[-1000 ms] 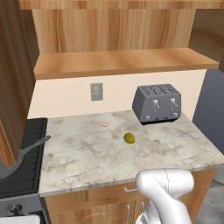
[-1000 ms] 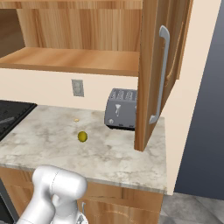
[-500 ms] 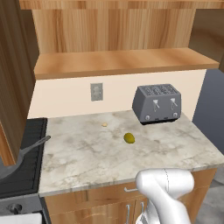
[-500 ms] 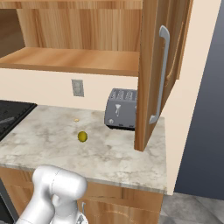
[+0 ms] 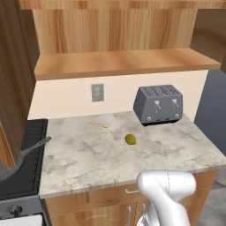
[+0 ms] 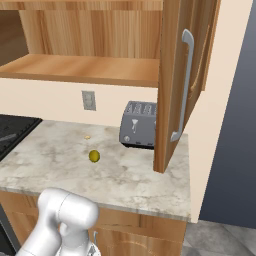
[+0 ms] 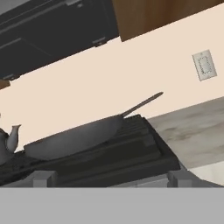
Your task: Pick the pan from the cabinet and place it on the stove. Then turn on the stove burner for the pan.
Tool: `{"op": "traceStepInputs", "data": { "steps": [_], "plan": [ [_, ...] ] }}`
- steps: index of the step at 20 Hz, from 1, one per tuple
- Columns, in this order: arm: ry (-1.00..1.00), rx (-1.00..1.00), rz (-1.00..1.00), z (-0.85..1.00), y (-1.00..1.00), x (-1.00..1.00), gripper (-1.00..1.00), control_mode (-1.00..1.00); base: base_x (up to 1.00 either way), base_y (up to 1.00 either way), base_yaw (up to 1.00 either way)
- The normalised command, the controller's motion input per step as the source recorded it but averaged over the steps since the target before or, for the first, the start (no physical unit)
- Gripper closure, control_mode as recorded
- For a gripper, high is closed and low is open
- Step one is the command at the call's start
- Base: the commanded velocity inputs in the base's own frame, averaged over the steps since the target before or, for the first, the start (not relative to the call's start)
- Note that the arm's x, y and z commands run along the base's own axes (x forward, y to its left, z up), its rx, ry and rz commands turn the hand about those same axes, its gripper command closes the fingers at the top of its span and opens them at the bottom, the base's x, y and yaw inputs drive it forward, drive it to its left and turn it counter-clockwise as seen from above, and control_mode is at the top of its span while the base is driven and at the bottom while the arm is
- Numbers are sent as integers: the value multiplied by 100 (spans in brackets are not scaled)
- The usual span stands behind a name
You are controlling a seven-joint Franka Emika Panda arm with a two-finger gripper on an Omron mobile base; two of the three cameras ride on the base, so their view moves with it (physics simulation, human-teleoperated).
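— Two things first: where is the pan, and what is your end effector doing?

— Sitting on the stove [image 7: 131, 153], the pan [image 7: 74, 138] rests on the black ridged grates, its long thin handle reaching up toward the marble surface [image 5: 132, 154]. From my left base camera I see the handle and part of the rim at the stove's near edge. My end effector's fingertips show at the bottom of my hand camera's picture, its jaws stand spread as wide as they go, and I have hold of nothing.

— What else is on the stove?

— One small grey kettle [image 7: 9, 140] sits just beyond the pan at the far end of the grates in my hand camera.

— And the cabinet?

— Its door [image 6: 182, 85] hangs open with the silver bar handle facing out, and the wooden shelf [image 5: 123, 64] inside lies bare.

— What lies on the surface?

— One grey four-slot toaster [image 5: 159, 104] stands against the wall, a small olive-green fruit [image 5: 130, 139] lies near the middle, and a tiny pale crumb-like bit [image 5: 105, 126] sits closer to the wall below the outlet [image 5: 97, 92].
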Motion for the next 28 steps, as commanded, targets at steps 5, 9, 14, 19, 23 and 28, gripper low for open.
{"op": "traceStepInputs", "data": {
  "steps": [5, 9, 14, 19, 23, 28],
  "plan": [
    [0, -5, 0, -25, 18, 17, -100, -100, 0, 0, 0],
    [0, -5, 0, -26, 13, 14, -100, -100, 0, 0, 0],
    [0, -3, 0, -22, 1, 11, -100, -100, 0, 0, 0],
    [0, -2, 0, -21, 1, 15, -100, -100, 0, 0, 0],
    [0, 0, 0, -13, 2, 17, -100, -100, 0, 0, 0],
    [0, 0, 0, -16, 7, 15, -100, -100, 0, 0, 0]
  ]
}}
